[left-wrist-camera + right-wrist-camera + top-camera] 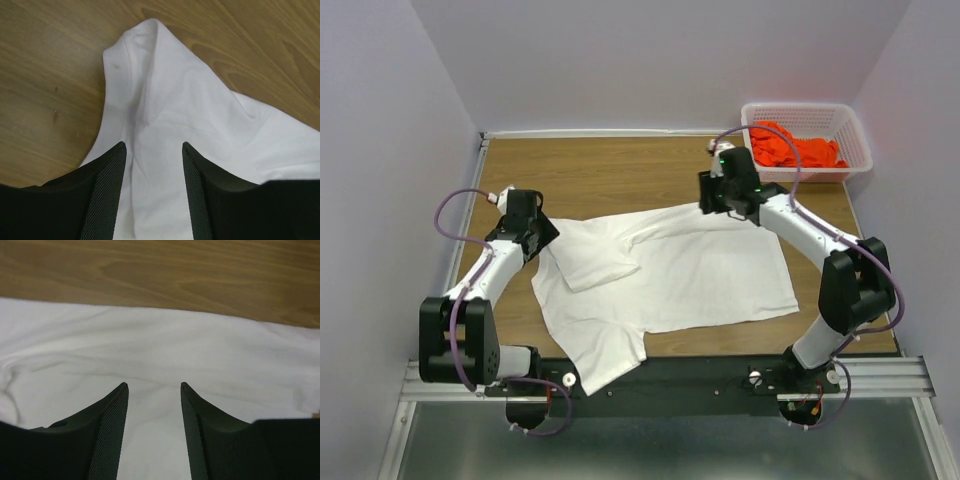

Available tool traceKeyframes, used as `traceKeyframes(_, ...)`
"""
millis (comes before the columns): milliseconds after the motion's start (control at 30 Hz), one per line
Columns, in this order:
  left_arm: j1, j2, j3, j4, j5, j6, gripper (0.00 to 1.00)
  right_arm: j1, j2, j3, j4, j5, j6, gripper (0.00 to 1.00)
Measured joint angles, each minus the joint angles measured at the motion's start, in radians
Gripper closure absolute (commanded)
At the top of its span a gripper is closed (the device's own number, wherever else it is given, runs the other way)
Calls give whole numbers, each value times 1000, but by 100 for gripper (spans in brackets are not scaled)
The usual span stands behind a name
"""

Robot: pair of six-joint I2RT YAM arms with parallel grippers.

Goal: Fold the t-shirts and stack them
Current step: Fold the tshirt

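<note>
The bench (610, 175) was largely covered by the white shirt (710, 275), spread flat, with one part hung over the near edge. The left arm (485, 268) and right arm (800, 225) were stretched to its left and far edges. The left jaws and right jaws were parted over cloth, with nothing gripped. In the basket (800, 106), the orange shirt (790, 148) was half hidden.

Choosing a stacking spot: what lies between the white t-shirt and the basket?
Bare wooden table, seen in the top view, with the right arm reaching across above it.
</note>
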State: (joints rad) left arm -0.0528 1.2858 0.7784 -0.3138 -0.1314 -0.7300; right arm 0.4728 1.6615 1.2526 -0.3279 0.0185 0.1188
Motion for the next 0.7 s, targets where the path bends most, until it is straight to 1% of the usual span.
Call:
traceKeyframes(33, 2, 46, 15, 13, -8, 8, 49, -64, 0, -5, 1, 9, 22, 50)
traceKeyframes(100, 6, 132, 44, 32, -19, 28, 53, -161, 1, -21, -1, 21, 62, 50)
traceKeyframes(200, 6, 237, 82, 58, -26, 48, 58, -247, 3, -42, 5, 32, 134, 51)
traceKeyframes(300, 6, 314, 110, 72, -33, 65, 63, -301, 13, -75, 35, 32, 209, 53)
traceKeyframes(333, 6, 336, 117, 76, -35, 69, 67, -324, 23, -88, 52, 31, 235, 54)
traceKeyframes(400, 6, 366, 128, 81, -41, 77, 68, -351, 47, -103, 76, 25, 270, 55)
traceKeyframes(433, 7, 380, 134, 84, -47, 82, 72, -369, 67, -113, 97, 22, 292, 57)
traceKeyframes(500, 8, 395, 148, 90, -56, 90, 74, -402, 103, -128, 128, 16, 327, 58)
traceKeyframes(533, 9, 401, 153, 92, -59, 94, 78, -417, 120, -134, 142, 13, 339, 58)
traceKeyframes(700, 22, 438, 189, 103, -76, 118, 80, -491, 198, -153, 215, -26, 404, 59)
